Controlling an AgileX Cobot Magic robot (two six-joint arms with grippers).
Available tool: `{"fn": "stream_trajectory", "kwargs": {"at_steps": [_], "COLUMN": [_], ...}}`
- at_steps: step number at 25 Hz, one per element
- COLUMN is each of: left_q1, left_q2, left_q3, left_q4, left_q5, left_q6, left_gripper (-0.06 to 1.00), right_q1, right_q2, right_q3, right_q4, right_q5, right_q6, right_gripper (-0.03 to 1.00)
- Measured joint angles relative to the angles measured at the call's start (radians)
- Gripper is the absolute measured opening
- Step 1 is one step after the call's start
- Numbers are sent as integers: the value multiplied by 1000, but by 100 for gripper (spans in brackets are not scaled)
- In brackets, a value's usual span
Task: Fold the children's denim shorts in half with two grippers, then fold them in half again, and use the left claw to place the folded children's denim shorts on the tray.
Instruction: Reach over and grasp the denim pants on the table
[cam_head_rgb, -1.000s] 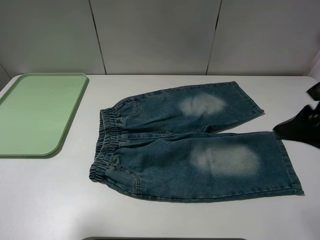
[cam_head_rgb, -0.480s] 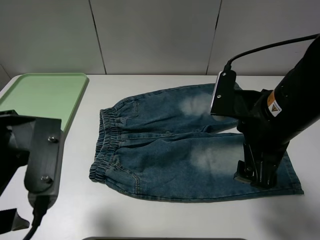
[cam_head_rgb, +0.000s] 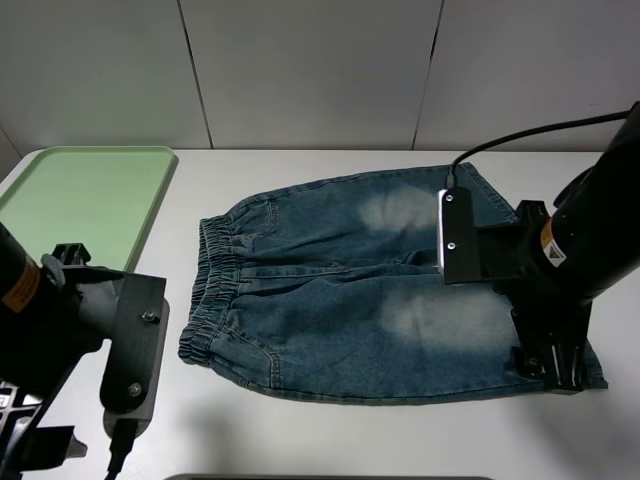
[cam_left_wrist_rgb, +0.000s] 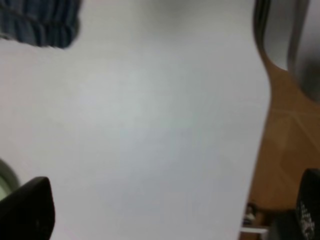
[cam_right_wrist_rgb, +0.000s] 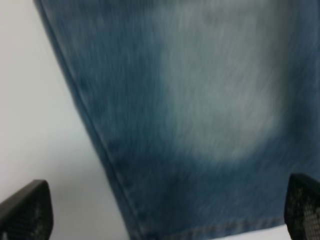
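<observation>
The children's denim shorts (cam_head_rgb: 370, 290) lie flat on the white table, with the elastic waistband to the left and both legs to the right, pale patches up. My right gripper (cam_head_rgb: 550, 365) hangs open over the near leg's hem corner. In the right wrist view the gripper (cam_right_wrist_rgb: 165, 215) shows wide-apart fingertips (cam_right_wrist_rgb: 25, 210) above the faded denim (cam_right_wrist_rgb: 210, 100). My left gripper (cam_head_rgb: 40, 445) is open over bare table at the front left, short of the waistband. In the left wrist view the gripper (cam_left_wrist_rgb: 167, 215) holds nothing, and a waistband corner (cam_left_wrist_rgb: 42, 22) shows. The pale green tray (cam_head_rgb: 70, 225) sits at the back left.
The table's front edge and a wooden floor (cam_left_wrist_rgb: 285, 145) lie close to the left gripper. A grey panelled wall (cam_head_rgb: 310, 70) stands behind the table. A cable (cam_head_rgb: 530, 130) loops above the right arm.
Both arms have come into view from the sides. The left arm moved right towards the waistband. The right arm moved left and nearer, down to the near leg's hem. The shorts have not moved.
</observation>
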Motion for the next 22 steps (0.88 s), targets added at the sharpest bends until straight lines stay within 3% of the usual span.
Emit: {"fn": "stream_trajectory", "kwargs": {"at_steps": [4, 10, 22], "left_q1": [0, 0, 0], "left_q2": [0, 0, 0], "left_q3": [0, 0, 0], "left_q4": [26, 26, 26], "left_q5": [-51, -125, -137], "left_q6": [1, 1, 1], "left_gripper": [96, 96, 96], "right_q1": [-87, -149, -313], "right_q2": [3, 2, 13], "right_q3": [75, 169, 318], "right_q4": [-35, -46, -67], "right_q5": [-51, -163, -379], "right_q6": [-37, -129, -250], "right_gripper": [70, 70, 70]}}
